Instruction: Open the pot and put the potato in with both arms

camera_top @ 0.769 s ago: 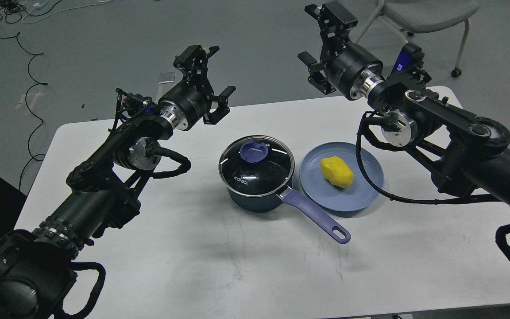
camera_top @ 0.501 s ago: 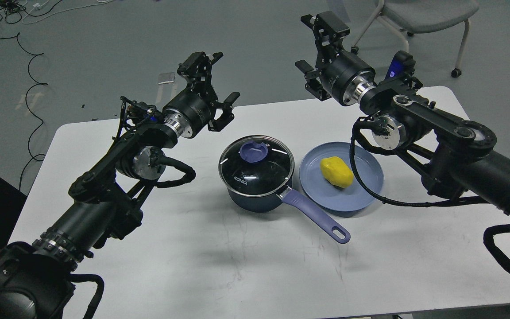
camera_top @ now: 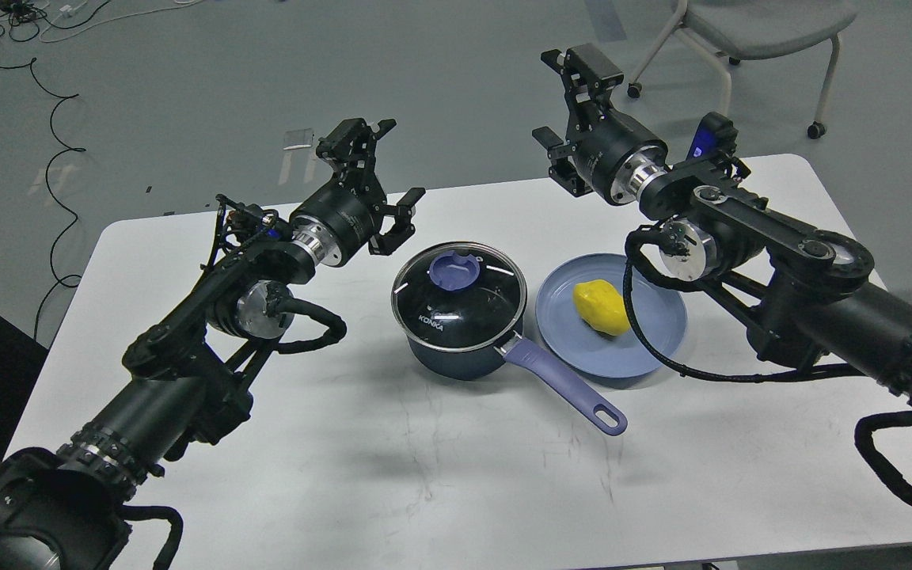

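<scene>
The dark navy pot (camera_top: pixel 456 348) stands mid-table with its glass lid (camera_top: pixel 468 317) on, purple knob (camera_top: pixel 454 273) on top and lavender handle (camera_top: pixel 563 384) pointing front-right. The yellow potato (camera_top: pixel 600 307) lies on a light-blue plate (camera_top: pixel 583 352) just right of the pot. My left gripper (camera_top: pixel 381 170) is open and empty, raised above the table behind and left of the pot. My right gripper (camera_top: pixel 565 103) is open and empty, raised behind the plate near the table's far edge.
The white table (camera_top: pixel 424 475) has rounded corners and ends just behind both grippers. A grey office chair (camera_top: pixel 757 24) stands on the floor at the back right. Cables (camera_top: pixel 52 142) lie on the floor at the left. My right arm's cable (camera_top: pixel 638 317) hangs over the plate's right side.
</scene>
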Action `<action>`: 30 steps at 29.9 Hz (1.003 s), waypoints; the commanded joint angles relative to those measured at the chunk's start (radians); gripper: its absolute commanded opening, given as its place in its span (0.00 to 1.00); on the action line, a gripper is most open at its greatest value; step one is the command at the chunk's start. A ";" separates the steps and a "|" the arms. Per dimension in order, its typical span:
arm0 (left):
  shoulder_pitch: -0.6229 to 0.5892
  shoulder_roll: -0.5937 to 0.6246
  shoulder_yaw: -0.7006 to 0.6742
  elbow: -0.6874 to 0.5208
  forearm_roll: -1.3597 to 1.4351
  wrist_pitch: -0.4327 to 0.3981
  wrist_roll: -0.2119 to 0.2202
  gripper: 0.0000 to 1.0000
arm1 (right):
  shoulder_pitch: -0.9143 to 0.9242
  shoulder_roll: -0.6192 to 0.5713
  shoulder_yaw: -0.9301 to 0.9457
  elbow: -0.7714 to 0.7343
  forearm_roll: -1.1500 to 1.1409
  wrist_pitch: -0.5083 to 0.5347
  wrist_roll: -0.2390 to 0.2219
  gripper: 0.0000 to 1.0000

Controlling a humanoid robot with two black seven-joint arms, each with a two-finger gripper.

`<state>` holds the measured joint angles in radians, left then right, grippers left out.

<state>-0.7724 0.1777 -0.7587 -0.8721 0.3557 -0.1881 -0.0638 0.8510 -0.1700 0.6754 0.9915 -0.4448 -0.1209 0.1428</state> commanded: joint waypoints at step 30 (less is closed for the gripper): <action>0.065 0.149 -0.016 -0.076 -0.003 -0.047 -0.027 0.98 | -0.047 -0.063 0.033 0.010 0.001 0.112 0.038 1.00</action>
<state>-0.7064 0.3213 -0.7699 -0.9465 0.3528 -0.2348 -0.0909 0.8024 -0.2332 0.7090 1.0017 -0.4434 -0.0091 0.1811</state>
